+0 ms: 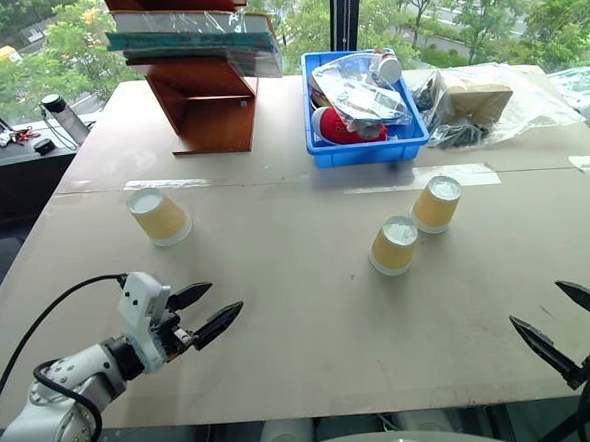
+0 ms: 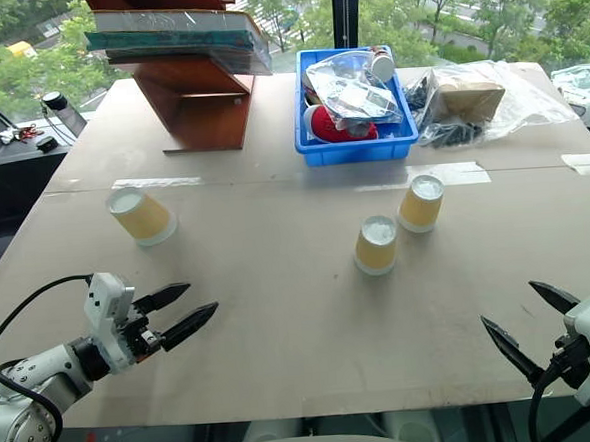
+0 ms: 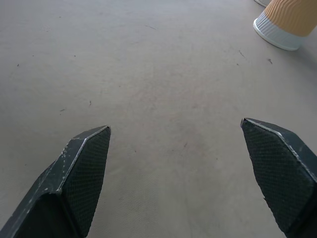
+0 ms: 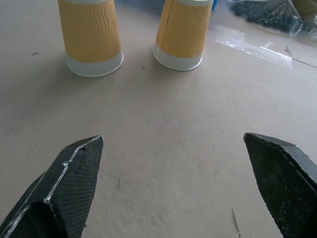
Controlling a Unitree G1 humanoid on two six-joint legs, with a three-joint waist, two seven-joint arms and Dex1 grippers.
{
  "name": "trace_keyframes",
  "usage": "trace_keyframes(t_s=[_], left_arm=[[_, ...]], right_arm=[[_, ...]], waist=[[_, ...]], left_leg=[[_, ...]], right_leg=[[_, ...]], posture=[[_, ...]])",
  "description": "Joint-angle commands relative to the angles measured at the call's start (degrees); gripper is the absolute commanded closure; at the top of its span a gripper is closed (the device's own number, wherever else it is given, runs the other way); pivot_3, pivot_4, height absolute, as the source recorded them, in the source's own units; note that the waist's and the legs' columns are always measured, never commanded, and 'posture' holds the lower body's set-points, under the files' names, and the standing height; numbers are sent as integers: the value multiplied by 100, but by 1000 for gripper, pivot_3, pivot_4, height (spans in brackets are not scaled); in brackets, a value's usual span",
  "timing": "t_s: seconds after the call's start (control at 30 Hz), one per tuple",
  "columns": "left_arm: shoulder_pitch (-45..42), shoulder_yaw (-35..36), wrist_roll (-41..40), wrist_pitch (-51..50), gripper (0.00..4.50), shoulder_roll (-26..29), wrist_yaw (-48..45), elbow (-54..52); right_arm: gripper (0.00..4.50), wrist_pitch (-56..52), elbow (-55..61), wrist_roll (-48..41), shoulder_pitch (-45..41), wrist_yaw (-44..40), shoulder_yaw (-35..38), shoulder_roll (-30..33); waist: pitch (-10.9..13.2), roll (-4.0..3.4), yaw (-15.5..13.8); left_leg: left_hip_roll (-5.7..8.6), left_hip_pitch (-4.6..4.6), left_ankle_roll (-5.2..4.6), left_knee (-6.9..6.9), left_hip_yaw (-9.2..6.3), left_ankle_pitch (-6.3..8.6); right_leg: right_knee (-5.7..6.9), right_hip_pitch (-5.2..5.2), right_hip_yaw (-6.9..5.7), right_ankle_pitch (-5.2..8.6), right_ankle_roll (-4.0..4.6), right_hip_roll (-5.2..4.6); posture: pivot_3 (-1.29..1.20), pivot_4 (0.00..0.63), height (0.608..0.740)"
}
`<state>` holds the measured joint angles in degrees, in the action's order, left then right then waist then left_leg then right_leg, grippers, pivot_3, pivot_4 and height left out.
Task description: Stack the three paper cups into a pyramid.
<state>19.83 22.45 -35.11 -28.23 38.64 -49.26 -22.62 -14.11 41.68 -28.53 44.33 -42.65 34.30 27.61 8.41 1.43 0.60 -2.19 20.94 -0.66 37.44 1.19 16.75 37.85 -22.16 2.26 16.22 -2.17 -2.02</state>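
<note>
1. Nothing stacked so far: all three paper cups standing upside down and apart on the worktop [image 1: 281, 312].
2. Lone cup [image 1: 157, 215] well off on the left side; near cup [image 1: 394, 245] and far cup [image 1: 437, 203] just beside each other on the right, not touching.
3. Left gripper [image 1: 207, 308] hovering low near the front edge, fingers spread wide, holding nothing.
4. Right gripper [image 1: 560, 319] at the front right corner, fingers likewise wide apart and empty, aimed toward the pair of cups.
5. Step in hand, by the look of it: the very start, approach before a first grasp.
6. Next move probably calls for closing the pair into a touching base, then fetching the lone cup and setting it on top, astride both.
</note>
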Motion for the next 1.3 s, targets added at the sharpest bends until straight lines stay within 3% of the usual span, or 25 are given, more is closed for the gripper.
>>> trace_keyframes(t_s=[0.03, 0.17, 0.33, 0.47, 0.6, 0.77, 1.3], left_arm=[[-159, -2, -127, -68, 164, -27, 124, -187], [-502, -174, -119, -261, 164, -163, 501, -280], [-776, -57, 217, 83, 164, -531, 1160, -178], [-1189, 161, 706, 416, 164, -965, 2156, 155], [-1343, 244, 1056, 449, 164, -1168, 2801, 333], [-1497, 302, 1421, 729, 164, -1165, 3137, 586], [-3536, -212, 2174, 1209, 164, -859, 3327, 2586]], right_arm=[[3, 65, 179, -21, -14, 85, -51, -42], [3, -26, 411, -99, -191, 225, -226, -22], [3, 586, 808, -333, -398, -11, -423, -194], [3, 106, 1360, -868, -774, -140, -957, 404], [3, 344, 1432, -672, -1250, -227, -1441, 579], [3, 381, 1376, -719, -1363, -199, -1672, 546], [3, 1062, 1127, -295, -674, -295, -1819, 232]], waist=[[0, 0, 0], [0, 0, -4], [2, -3, 15], [6, 7, 15], [1, 23, 4], [4, 29, -23], [3, 31, -46]], left_leg=[[0, 0, 0, 0, 0, 0], [1, 1, 0, 2, -2, 0], [2, 3, 0, 1, -2, 0], [4, -3, 0, 3, 3, 0], [5, -5, 0, 6, -8, 0], [6, 1, 0, 7, -16, 0], [8, -1, 1, 9, -28, -1]], right_leg=[[0, 0, 0, 0, 0, 0], [2, 1, -2, -1, -1, 3], [0, 0, -1, -12, -21, 7], [4, 3, 4, -14, -23, 6], [5, 9, -6, -15, -22, 10], [5, 8, -16, -16, -23, 8], [9, 14, -59, -17, -23, 5]], posture=[[0, 150, 740], [0, 150, 740], [0, 150, 740], [0, 150, 740], [0, 150, 740], [0, 150, 740], [0, 150, 740]])
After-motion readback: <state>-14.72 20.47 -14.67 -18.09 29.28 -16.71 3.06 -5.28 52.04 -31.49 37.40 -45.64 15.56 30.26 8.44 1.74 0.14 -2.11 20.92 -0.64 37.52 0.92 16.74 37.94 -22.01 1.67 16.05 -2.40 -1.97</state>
